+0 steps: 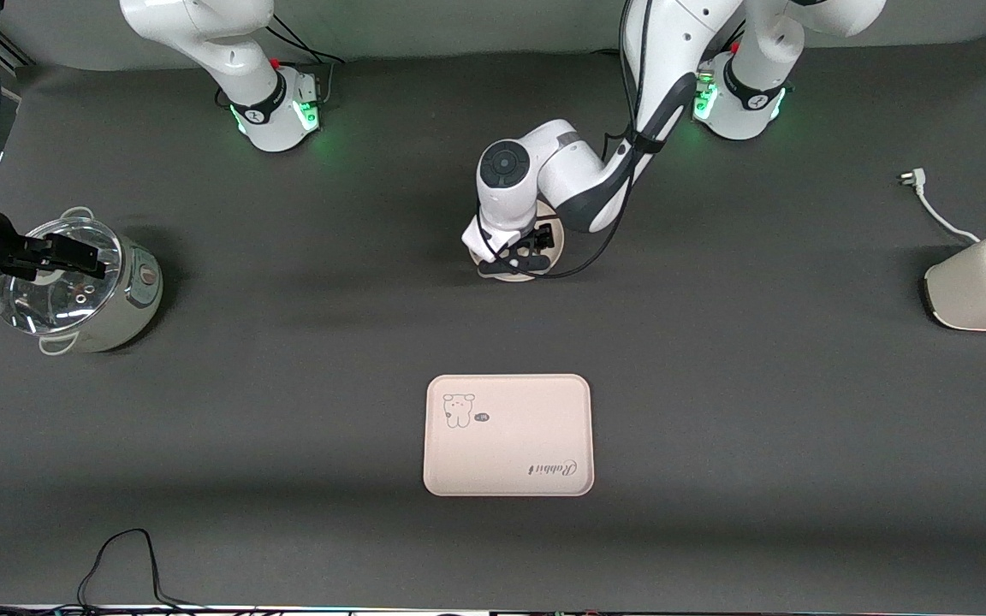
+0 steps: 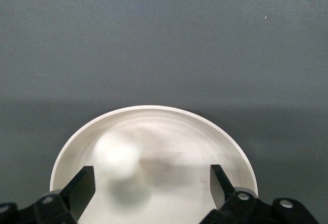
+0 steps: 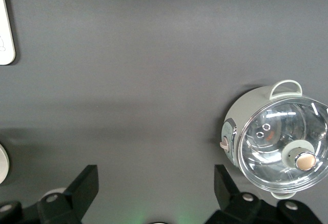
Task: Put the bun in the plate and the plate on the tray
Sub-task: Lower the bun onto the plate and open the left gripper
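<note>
Smooth white bun (image 2: 117, 155) on round cream plate (image 2: 169, 126) under open left gripper (image 2: 152, 185), flat rectangular tray (image 1: 507, 435) nearer camera, right gripper (image 3: 156, 188) open over glass-lidded pot (image 1: 82, 287), toaster (image 1: 985, 282) aside

White bun (image 2: 117, 155) blurred, in round cream plate (image 2: 179, 126), frame centre. Cream rectangular tray (image 1: 507, 435) empty, flat, lower centre, well apart from plate

White rounded arms (image 1: 596, 171), black cabling, black fingers (image 2: 82, 188) — green-lit bases (image 1: 288, 111).

The small white round bun (image 2: 117, 154) lies in the round cream plate (image 2: 215, 137). The cream rectangular tray (image 1: 507, 435) sits nearer the camera.
</note>
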`<state>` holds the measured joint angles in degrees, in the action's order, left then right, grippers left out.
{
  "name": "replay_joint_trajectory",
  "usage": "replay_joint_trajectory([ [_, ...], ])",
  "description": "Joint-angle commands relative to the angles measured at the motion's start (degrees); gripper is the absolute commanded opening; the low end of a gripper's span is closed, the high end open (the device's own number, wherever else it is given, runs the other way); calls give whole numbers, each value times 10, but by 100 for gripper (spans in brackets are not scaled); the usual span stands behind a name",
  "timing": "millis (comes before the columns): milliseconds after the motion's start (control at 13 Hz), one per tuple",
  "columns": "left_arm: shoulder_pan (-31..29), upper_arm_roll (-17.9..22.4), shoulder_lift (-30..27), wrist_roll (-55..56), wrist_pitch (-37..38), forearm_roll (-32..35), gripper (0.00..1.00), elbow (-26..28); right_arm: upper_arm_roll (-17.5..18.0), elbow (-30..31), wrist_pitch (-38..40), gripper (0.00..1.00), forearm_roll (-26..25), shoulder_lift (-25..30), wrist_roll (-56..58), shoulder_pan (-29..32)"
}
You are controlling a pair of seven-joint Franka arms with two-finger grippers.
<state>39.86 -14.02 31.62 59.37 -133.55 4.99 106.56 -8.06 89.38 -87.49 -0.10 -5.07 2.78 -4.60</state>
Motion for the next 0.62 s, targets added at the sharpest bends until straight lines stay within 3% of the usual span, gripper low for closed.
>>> replay_joint_trajectory([
  [0, 3, 1, -7, 15, 13, 10, 100, -1, 3, 8, -2, 100, -10, 6, -9, 1],
  [308, -10, 11, -16, 5, 28, 12, 100, -7, 3, 10, -2, 100, -9, 6, -9, 1],
  [538, -78, 20, -74, -111, 114, 27, 100, -31, 3, 13, -2, 100, -7, 8, -10, 0],
])
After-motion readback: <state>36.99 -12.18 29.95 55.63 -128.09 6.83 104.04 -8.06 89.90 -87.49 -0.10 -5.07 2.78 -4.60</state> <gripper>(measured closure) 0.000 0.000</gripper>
